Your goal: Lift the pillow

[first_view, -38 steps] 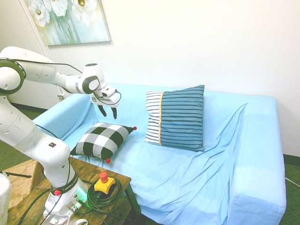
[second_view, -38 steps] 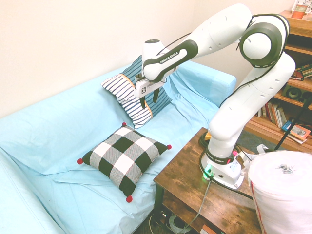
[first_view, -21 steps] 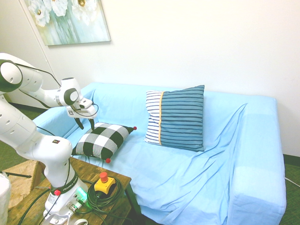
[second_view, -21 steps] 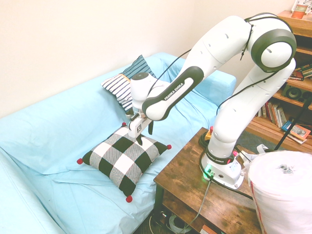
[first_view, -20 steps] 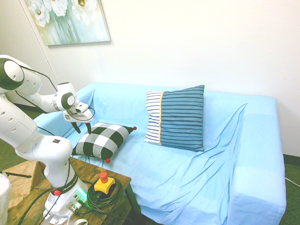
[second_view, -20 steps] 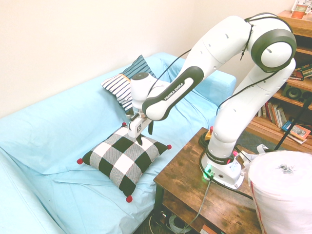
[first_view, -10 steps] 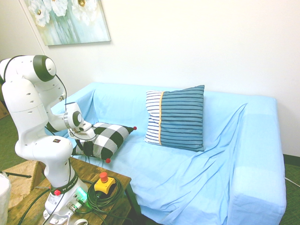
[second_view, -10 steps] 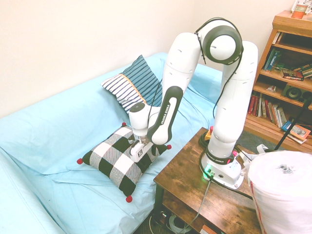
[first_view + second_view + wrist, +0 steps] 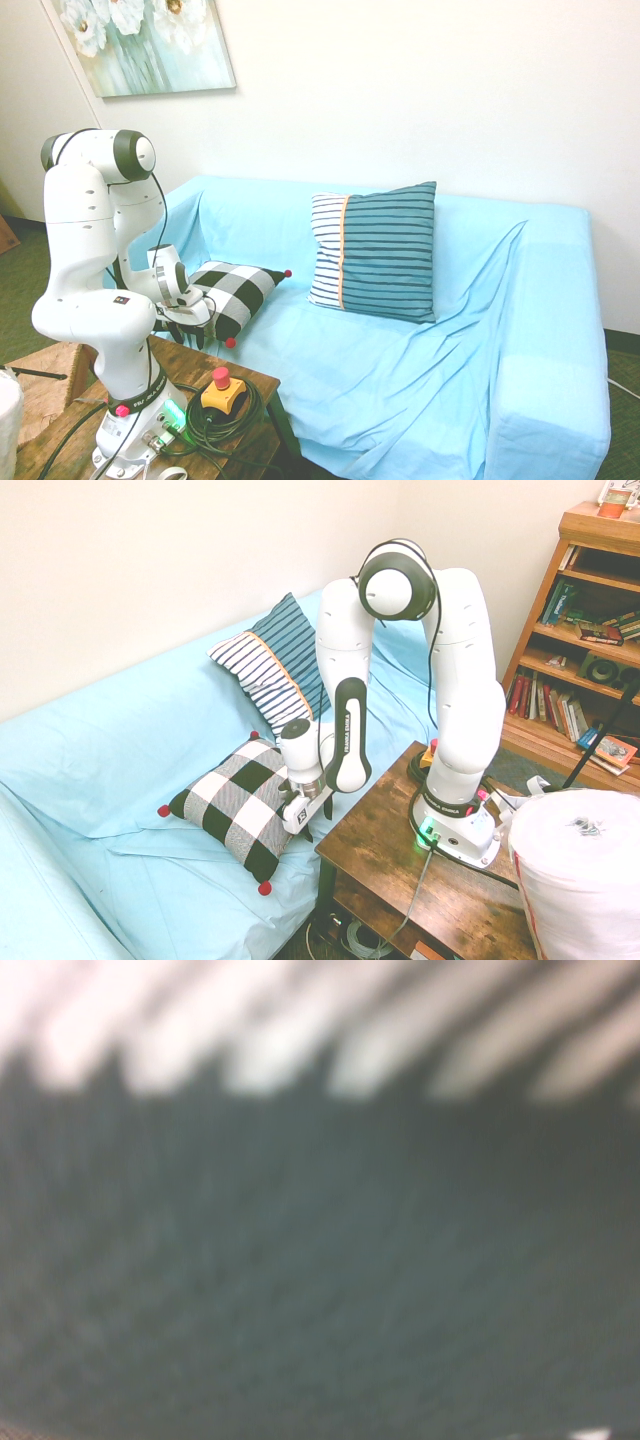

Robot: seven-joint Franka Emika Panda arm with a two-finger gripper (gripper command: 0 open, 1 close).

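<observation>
The black-and-white checked pillow [image 9: 240,805] lies on the blue-draped sofa [image 9: 400,400], red pom-poms at its corners. Your jaws [image 9: 318,830] are low at its worktop-side edge — they are spread wide. Beyond, a striped cushion [image 9: 375,255] leans on the backrest; the wooden worktop [image 9: 400,880] stands in front.

The buffalo-check cushion [image 9: 240,805] lies on the light-blue covered sofa [image 9: 130,780], red pom-poms at its corners. Behind the cushion, the blue-and-white striped pillow [image 9: 280,660] leans on the sofa's backrest. The Franka gripper [image 9: 318,838] is angled down at the cushion's edge, on the side toward the wooden table [image 9: 425,865]. Farther from the cushion, beyond the table, stands a wooden bookcase [image 9: 565,630] holding books [image 9: 550,702].
</observation>
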